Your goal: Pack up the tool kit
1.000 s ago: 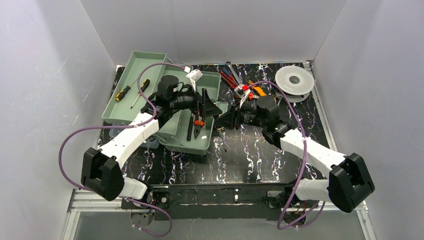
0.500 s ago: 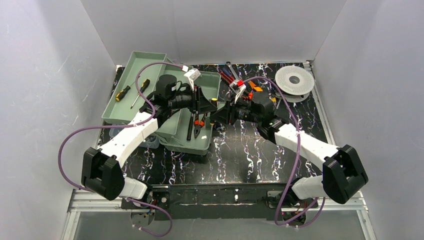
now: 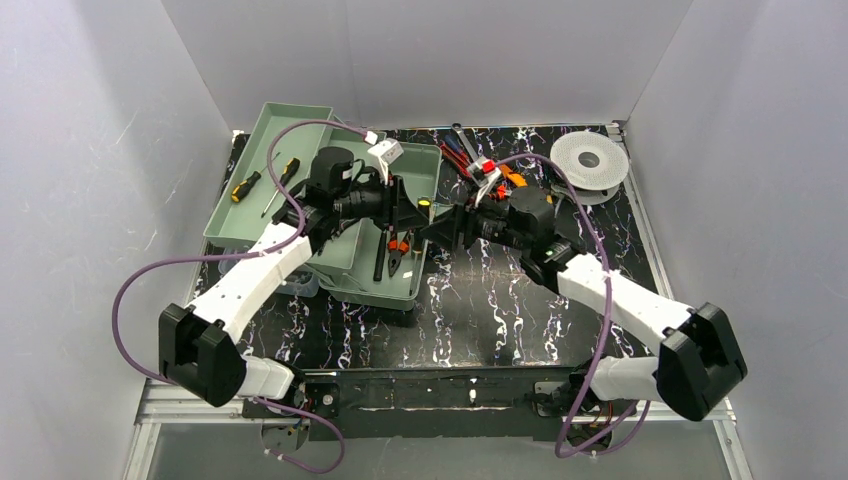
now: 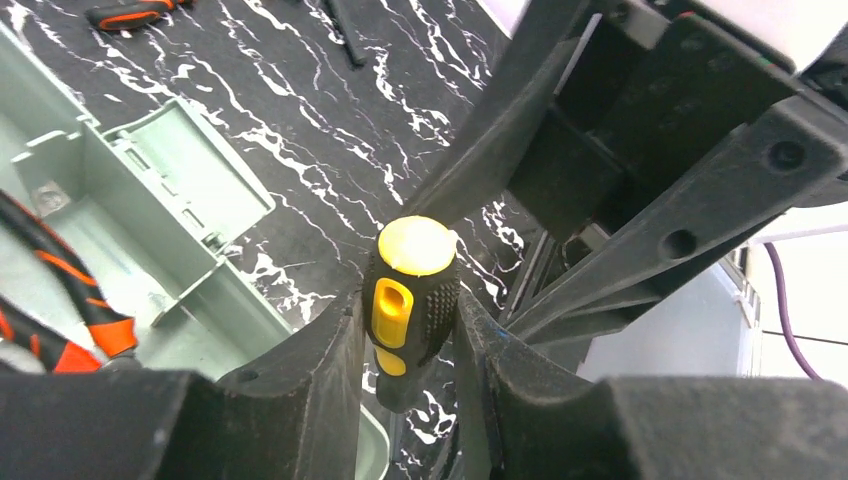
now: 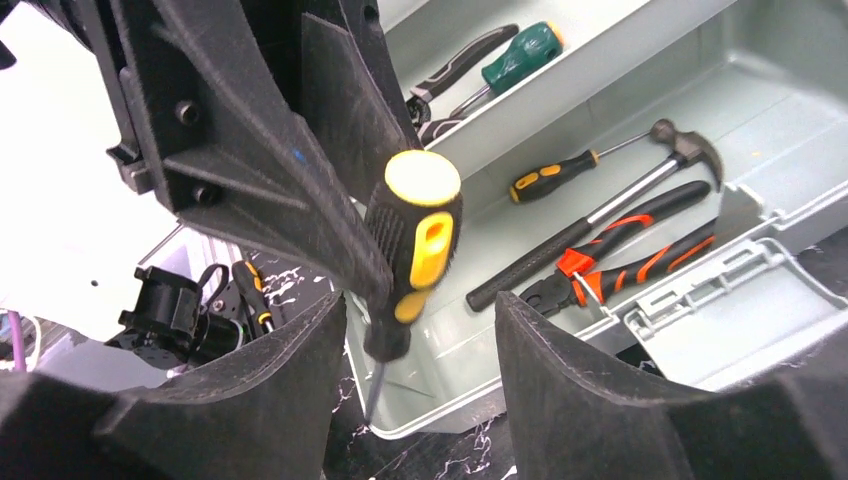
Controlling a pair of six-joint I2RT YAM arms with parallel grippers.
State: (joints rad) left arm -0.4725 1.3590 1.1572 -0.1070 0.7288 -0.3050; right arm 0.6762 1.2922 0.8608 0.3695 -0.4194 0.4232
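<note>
While left gripper clamps screwdriver, right gripper gapes, near toolbox rim.

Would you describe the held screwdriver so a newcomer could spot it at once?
Find the green toolbox on the left half of the table. At its right edge the left hand clamps a screwdriver with a black-and-yellow handle. Unlike the other screwdrivers, which lie flat, it is in the air, before the open right hand.

2 white-and-black arms with purple cables
White links on the left arm and right arm meet blocky black joint housings; a purple cable loops along each; matte black wedge fingers show round screw holes.
</note>
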